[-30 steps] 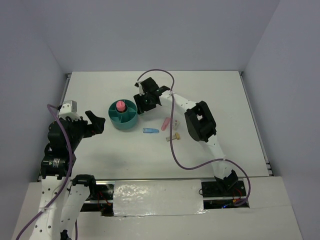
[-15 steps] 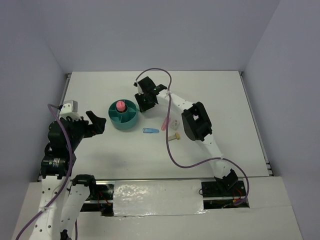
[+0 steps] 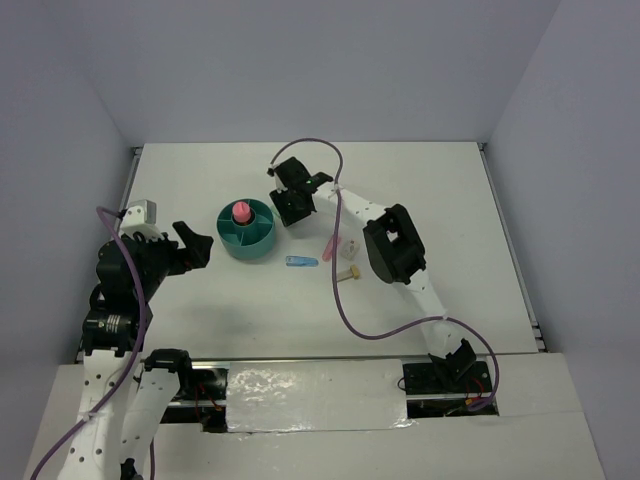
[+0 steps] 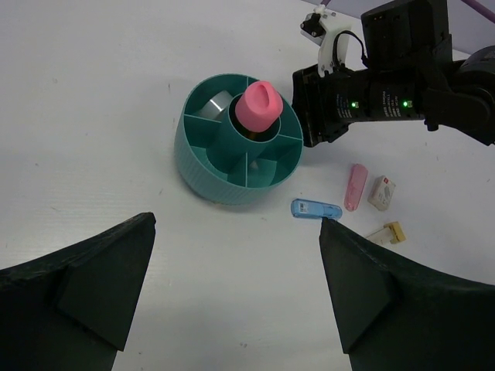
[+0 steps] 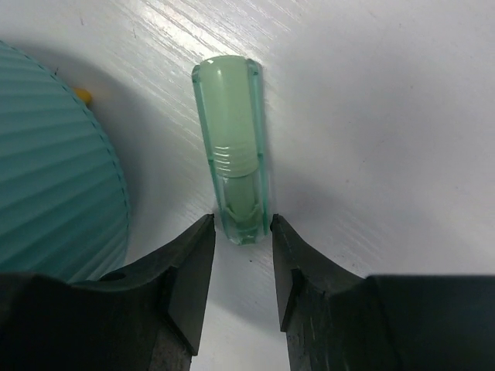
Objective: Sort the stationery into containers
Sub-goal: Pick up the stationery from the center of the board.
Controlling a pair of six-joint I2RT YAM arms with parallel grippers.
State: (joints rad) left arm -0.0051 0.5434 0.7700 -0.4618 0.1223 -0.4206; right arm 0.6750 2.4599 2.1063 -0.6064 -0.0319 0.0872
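Note:
The teal organiser (image 3: 228, 238) (image 4: 209, 174) stands left of centre with a pink glue stick (image 3: 241, 212) (image 4: 258, 106) upright in its central cup. A clear ring (image 4: 210, 107) lies in one compartment. Just right of the organiser, my right gripper (image 3: 288, 205) (image 5: 240, 228) is low over the table. Its narrowed jaws flank the near end of a green piece (image 5: 231, 147) lying flat, with a thin gap still showing on the left. A blue piece (image 3: 301, 262), pink piece (image 3: 331, 245), white block (image 3: 349, 247) and beige piece (image 3: 347, 273) lie on the table. My left gripper (image 3: 195, 245) (image 4: 236, 224) is open and empty.
The organiser's ribbed wall (image 5: 54, 162) is close on the left of the green piece. A purple cable (image 3: 340, 290) loops from the right arm over the table near the loose pieces. White walls enclose the table at the back and sides.
The right gripper's jaws have narrowed around the green piece's end, and the right arm shifted slightly left. The left arm has not moved.

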